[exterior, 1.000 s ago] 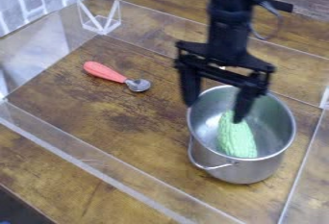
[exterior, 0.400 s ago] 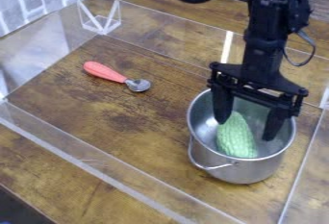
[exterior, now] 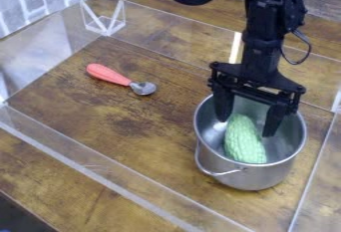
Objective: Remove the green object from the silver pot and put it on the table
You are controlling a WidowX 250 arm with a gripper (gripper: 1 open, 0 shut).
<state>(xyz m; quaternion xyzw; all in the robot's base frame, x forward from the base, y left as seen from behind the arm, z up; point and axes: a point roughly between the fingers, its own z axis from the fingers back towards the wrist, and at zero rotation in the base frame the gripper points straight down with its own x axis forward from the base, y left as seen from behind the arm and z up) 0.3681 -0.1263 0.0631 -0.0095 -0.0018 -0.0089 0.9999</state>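
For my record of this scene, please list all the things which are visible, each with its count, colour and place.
silver pot: one, shiny silver, right side of the table
green object: one, light green, inside the pot
red-handled utensil: one, red with metal end, on the table, left of the pot
table: one, brown wood, beneath everything
clear walls: transparent, along table edges
gripper: one, black, open, over the pot's opening
arm: one, black, above the gripper

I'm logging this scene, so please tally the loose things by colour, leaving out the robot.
Silver: 1, the pot
Green: 1, the vegetable
Red and silver: 1, the spoon
Total: 3
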